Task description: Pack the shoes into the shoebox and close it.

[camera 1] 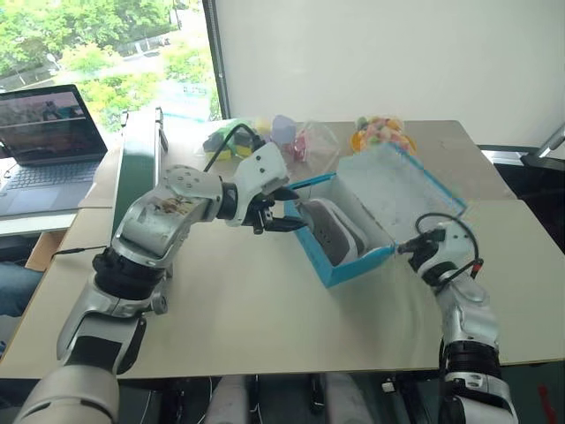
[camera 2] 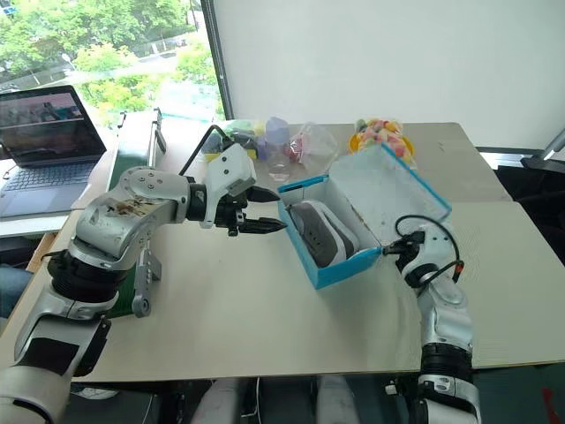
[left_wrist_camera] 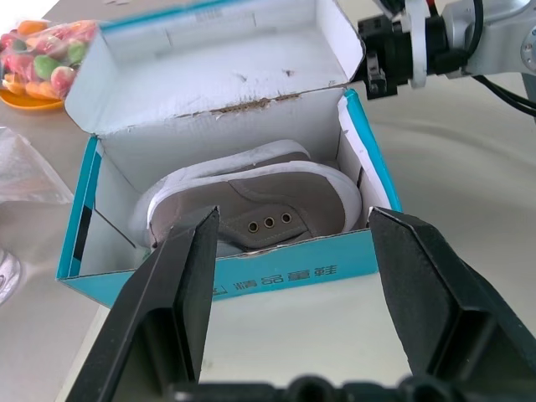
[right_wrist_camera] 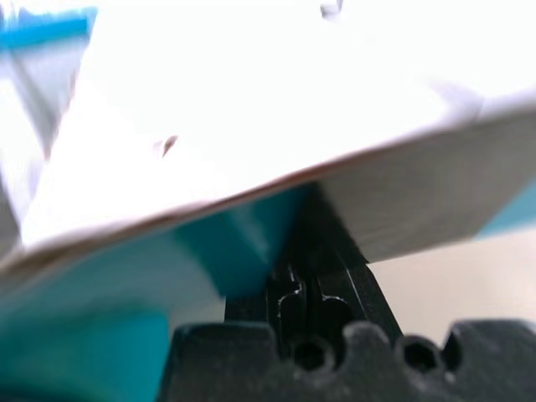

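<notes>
The blue shoebox (camera 1: 353, 265) stands open in the middle of the table, its white-lined lid (camera 1: 397, 190) leaning back to the right. The grey shoes (left_wrist_camera: 251, 197) with whitish soles lie on their sides inside it. My left gripper (camera 1: 296, 209) hovers open and empty just outside the box's left wall, pointing at the box. My right gripper (camera 1: 408, 247) is shut, with its tips at the box's right corner under the edge of the raised lid. The right wrist view has these shut fingers (right_wrist_camera: 306, 251) right up against blue card, with the lid's white underside above.
A long dark green case (camera 1: 137, 168) stands on the left of the table, and a laptop (camera 1: 44, 132) sits beyond it. Plastic bags (camera 1: 305, 141) and a plate of coloured sweets (camera 1: 381, 132) lie behind the box. Bare tabletop (camera 1: 265, 327) lies in front.
</notes>
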Robot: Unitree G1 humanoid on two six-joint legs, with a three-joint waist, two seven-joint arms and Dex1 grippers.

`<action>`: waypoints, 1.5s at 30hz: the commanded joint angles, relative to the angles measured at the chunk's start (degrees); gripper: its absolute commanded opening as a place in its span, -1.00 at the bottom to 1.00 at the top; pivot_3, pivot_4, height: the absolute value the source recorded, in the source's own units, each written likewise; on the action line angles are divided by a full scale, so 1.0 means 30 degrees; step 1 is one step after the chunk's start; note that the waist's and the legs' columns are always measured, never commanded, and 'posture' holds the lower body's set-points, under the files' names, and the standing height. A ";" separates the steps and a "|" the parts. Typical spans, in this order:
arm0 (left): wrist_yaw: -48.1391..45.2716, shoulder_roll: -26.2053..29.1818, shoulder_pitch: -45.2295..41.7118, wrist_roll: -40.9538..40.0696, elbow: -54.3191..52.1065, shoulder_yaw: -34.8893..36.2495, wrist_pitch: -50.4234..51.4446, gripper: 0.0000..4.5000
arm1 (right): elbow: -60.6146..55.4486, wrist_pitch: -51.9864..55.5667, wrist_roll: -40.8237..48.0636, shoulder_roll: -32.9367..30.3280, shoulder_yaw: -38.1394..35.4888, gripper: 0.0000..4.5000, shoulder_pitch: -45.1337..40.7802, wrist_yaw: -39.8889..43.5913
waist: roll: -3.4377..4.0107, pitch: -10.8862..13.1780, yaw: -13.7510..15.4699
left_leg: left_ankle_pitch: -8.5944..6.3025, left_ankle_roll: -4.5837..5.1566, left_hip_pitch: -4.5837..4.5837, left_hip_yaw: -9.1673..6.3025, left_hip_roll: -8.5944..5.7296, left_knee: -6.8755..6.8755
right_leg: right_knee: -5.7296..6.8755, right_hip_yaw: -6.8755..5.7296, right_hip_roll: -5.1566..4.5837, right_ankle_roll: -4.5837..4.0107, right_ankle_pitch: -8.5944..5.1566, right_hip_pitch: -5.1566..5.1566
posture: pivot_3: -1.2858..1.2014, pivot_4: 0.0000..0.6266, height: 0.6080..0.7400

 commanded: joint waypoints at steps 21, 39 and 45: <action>0.1854 0.0575 0.1055 0.0115 -0.0619 0.1342 0.1052 0.34 | -0.4636 1.0993 0.5641 -0.3179 0.7511 -0.96 -0.6534 0.1475 | 0.0005 0.0004 -0.0037 | -0.0003 -0.0004 0.0082 -0.0007 0.0020 -0.0002 | -0.0009 -0.0019 0.0014 -0.0010 -0.0006 0.0025 | 0.03 -0.52 0.97; 0.5233 0.0630 0.2399 0.0495 -0.1968 0.2805 0.2067 0.34 | -0.1925 0.9496 -0.1595 -0.2419 1.2530 -0.96 -0.6419 0.3483 | -0.0051 -0.0034 0.0088 | -0.0020 0.0012 0.0097 0.0007 0.0013 0.0000 | 0.0002 -0.0017 -0.0011 0.0005 -0.0017 0.0059 | 0.03 -0.52 0.97; 0.4971 0.0962 0.4481 -0.0415 -0.3375 0.4396 0.1272 0.34 | -0.6334 0.9635 -0.1278 -0.4973 1.1924 -0.96 -0.7144 0.6324 | -0.0044 -0.0027 0.0018 | -0.0020 0.0011 0.0076 0.0022 0.0028 -0.0001 | 0.0017 -0.0020 -0.0015 0.0005 -0.0016 0.0005 | 0.03 -0.52 0.97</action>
